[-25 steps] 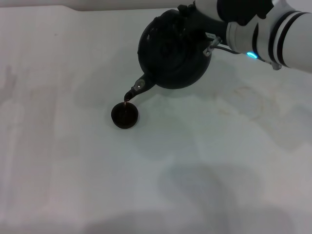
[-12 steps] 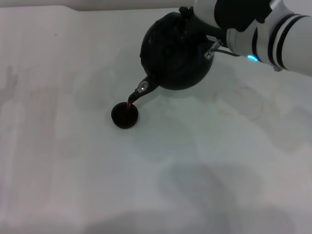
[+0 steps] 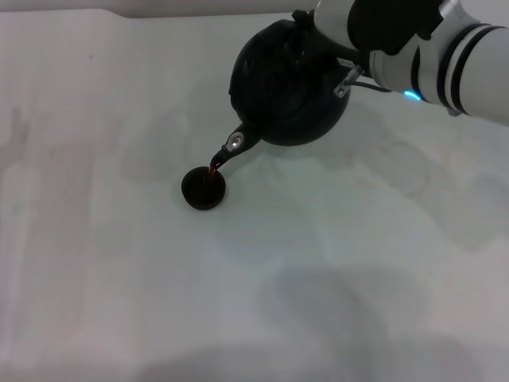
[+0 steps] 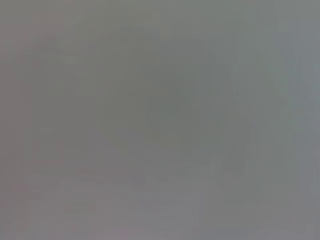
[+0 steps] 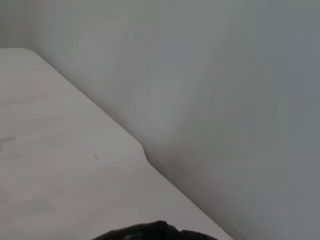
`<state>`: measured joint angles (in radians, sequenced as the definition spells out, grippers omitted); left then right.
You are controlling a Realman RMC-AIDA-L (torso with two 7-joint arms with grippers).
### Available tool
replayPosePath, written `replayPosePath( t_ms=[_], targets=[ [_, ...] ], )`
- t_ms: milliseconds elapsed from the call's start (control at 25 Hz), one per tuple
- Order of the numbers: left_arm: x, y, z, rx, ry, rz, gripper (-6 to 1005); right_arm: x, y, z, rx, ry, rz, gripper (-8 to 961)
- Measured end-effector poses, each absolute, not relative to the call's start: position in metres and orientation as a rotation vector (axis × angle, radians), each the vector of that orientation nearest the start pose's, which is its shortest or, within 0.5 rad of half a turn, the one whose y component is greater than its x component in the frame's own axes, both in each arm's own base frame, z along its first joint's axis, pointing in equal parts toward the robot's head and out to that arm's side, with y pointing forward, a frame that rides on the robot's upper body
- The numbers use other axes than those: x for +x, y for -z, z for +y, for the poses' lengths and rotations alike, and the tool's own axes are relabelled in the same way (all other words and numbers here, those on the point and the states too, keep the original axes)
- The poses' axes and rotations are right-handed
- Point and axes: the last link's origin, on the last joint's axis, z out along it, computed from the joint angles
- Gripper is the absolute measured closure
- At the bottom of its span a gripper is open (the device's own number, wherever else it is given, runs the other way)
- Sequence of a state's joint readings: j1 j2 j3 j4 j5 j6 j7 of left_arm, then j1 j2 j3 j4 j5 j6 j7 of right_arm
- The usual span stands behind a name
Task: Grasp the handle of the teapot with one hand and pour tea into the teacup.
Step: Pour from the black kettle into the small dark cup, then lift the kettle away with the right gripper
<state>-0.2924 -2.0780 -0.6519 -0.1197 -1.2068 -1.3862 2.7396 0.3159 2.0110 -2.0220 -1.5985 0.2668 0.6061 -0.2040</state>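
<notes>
The black round teapot [image 3: 282, 87] hangs in the air at the back of the table, tilted with its spout [image 3: 227, 150] pointing down and to the left. A thin brown stream of tea runs from the dark spout tip into the small dark teacup [image 3: 203, 189], which stands on the table just below it. My right gripper [image 3: 322, 44] is at the top of the pot, shut on the handle, which is mostly hidden behind the pot and the gripper. A black edge of the pot [image 5: 150, 231] shows in the right wrist view. The left gripper is out of view.
The pale table [image 3: 358, 263] spreads in front of and around the cup, with faint stains. Its back edge and a grey wall [image 5: 225, 100] lie just behind the teapot. The left wrist view shows only plain grey.
The teapot has stayed almost still over the last second, with its spout staying over the cup. The tea keeps flowing. The cup has not moved.
</notes>
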Motion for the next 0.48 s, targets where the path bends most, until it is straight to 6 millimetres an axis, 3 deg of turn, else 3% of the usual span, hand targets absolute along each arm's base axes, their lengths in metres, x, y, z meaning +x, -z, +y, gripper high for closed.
replayPosePath(
  t_ms=[480],
  targets=[
    [-0.3703,-0.0205,0.2709,-1.277,0.903,-0.726,137,0.1237,0.0491,0.342,-2.302,-0.077,0.297,746]
  ],
)
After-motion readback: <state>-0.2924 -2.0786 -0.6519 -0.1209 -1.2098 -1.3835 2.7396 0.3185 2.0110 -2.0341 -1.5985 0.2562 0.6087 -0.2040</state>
